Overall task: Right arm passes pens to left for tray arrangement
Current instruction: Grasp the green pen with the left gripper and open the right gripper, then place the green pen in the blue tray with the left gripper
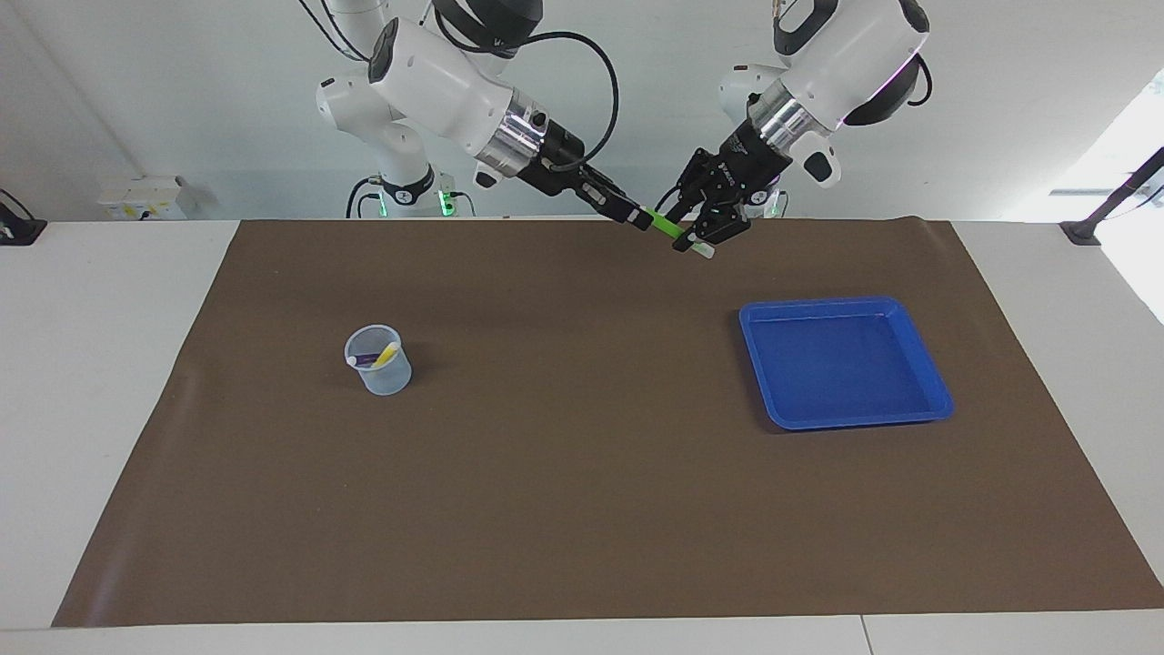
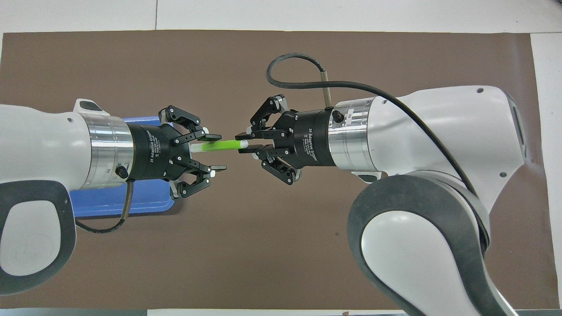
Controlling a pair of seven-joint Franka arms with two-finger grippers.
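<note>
Cup [image 1: 380, 364]: translucent, standing on the brown mat [image 1: 546, 509] toward the right arm's end of the table; the purple pen [image 1: 366, 361] and yellow pen [image 1: 388, 354] lean inside it, waiting their turn.

Right gripper [image 1: 637, 218]: raised over the mat between the two arms, fingertips closed on one end of the green pen [image 1: 662, 224]; it carries the pen's whole weight.

Green pen: held in the air, sloping down, pointing from the right gripper into the left gripper [image 1: 696, 244]; its white tip lies between the left fingers.

Left gripper: facing the right one, fingers partly drawn in on either side of the pen's free end; in the overhead view one finger [image 2: 210, 138] lies against the pen while the other stands off, so it has no clamp yet.

Tray [image 1: 846, 305]: blue and empty, on the mat toward the left arm's end of the table, well apart from the handover.

Step in hand: the handover of the first pen, as I judge it.

Doing it well: the left fingers should close fully and squarely across the barrel, not on the tapered tip. The right gripper should hold until that grip is firm, then open and back straight off along the pen's line so nothing twists it loose.

Risk: an early release would drop the pen onto the mat.
</note>
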